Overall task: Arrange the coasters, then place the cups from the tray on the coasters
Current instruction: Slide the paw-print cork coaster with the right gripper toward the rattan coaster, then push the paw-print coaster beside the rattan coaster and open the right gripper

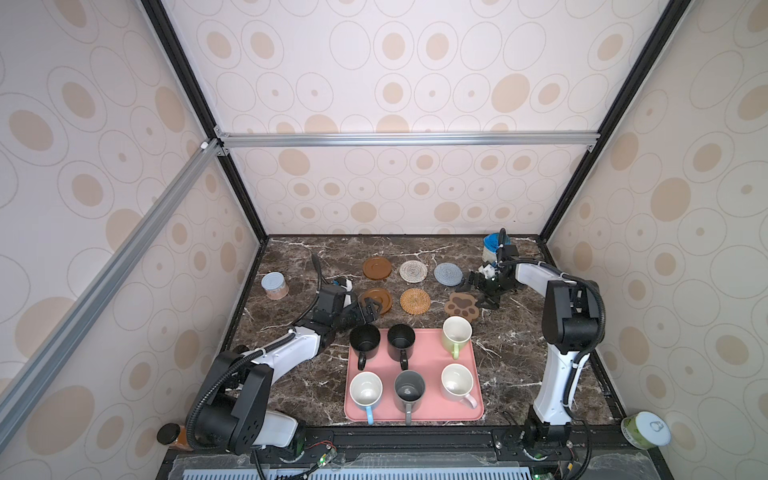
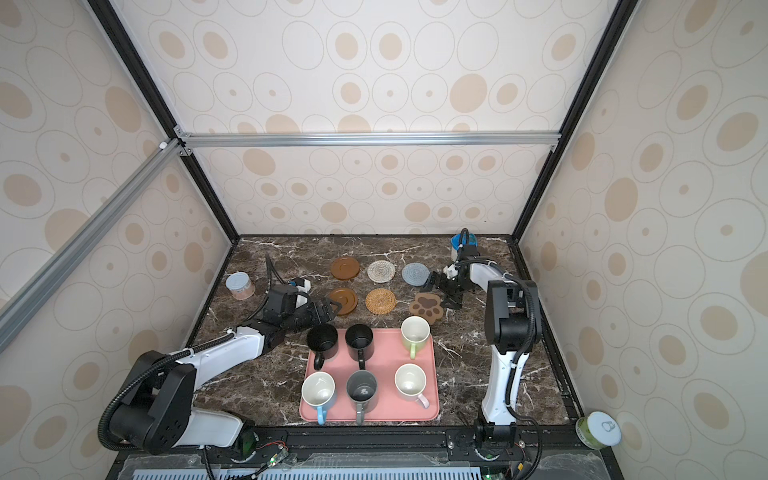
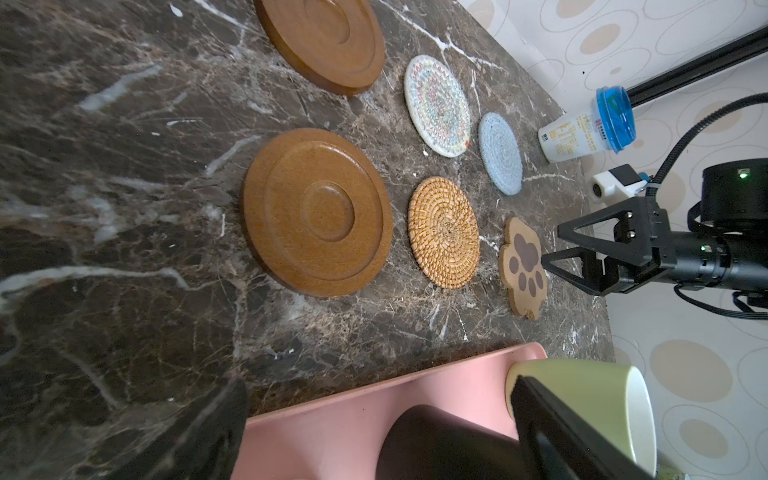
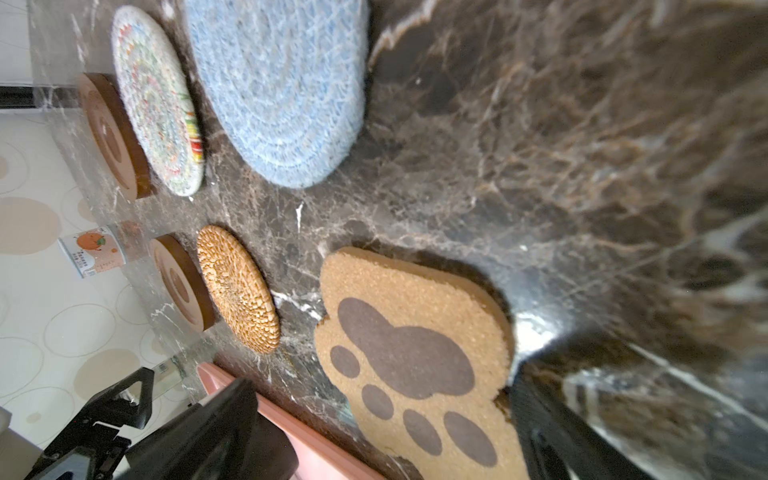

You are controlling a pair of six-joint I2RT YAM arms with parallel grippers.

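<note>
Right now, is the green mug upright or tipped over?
Upright. In both top views the green mug stands on the tray, its round mouth facing up and its handle at its side.

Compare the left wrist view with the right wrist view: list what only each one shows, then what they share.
Only the left wrist view: the blue-lidded tub and the light green mug. Only the right wrist view: the orange-labelled jar beyond the coasters. Both: all six coasters, from the paw-shaped coaster to the far brown disc, plus part of the pink tray and the marble table.
</note>
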